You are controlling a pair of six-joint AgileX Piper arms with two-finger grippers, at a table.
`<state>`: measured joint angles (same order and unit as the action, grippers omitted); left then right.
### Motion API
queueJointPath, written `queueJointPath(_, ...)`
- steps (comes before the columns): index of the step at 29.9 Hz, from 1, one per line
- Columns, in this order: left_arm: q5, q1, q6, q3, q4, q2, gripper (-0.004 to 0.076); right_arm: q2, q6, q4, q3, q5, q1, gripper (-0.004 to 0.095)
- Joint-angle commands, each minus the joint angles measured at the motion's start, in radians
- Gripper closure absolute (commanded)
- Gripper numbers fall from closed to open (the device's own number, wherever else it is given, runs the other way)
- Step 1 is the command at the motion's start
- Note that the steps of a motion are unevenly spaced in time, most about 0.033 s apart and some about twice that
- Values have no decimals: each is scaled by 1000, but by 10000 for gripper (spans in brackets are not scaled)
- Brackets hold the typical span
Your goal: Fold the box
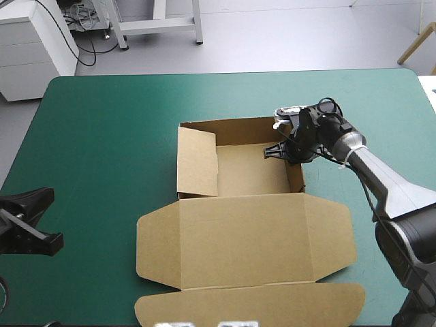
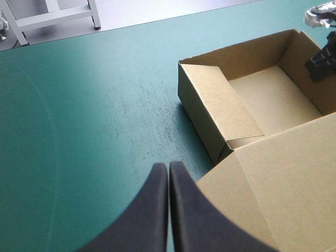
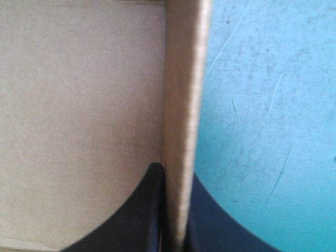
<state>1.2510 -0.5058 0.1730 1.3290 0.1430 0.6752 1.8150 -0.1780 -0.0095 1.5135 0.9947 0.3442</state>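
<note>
**Black fingers (image 3: 139, 210) pinch the box (image 1: 248, 170) wall**

The right gripper (image 3: 176, 170) is clamped on the tray's right wall, with one finger inside and the other outside above the teal-green cover (image 1: 102, 136). The box stands mid-table as an open tray. Its lid (image 1: 245, 235) lies flat toward the near edge, and the left wall's flap (image 1: 197, 160) leans inward. The left gripper (image 2: 168, 165), fingers pressed together, hangs over bare cover by the table's left edge, clear of the box.
</note>
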Motion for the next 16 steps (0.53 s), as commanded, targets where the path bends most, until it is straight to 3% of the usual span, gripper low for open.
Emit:
queueJointPath(1,44,-2,1,-3,10,8,734,-87,35,21,35,-35,-40,927)
queueJointPath(5,44,-2,1,-18,12,8,734,-129,89,10,75,-31,-159,927)
queueJointPath(10,44,-2,1,-26,9,8,734,-137,161,18,148,-31,-430,927)
queueJointPath(16,44,-2,5,-30,2,8,734,-102,188,19,154,-117,-706,927)
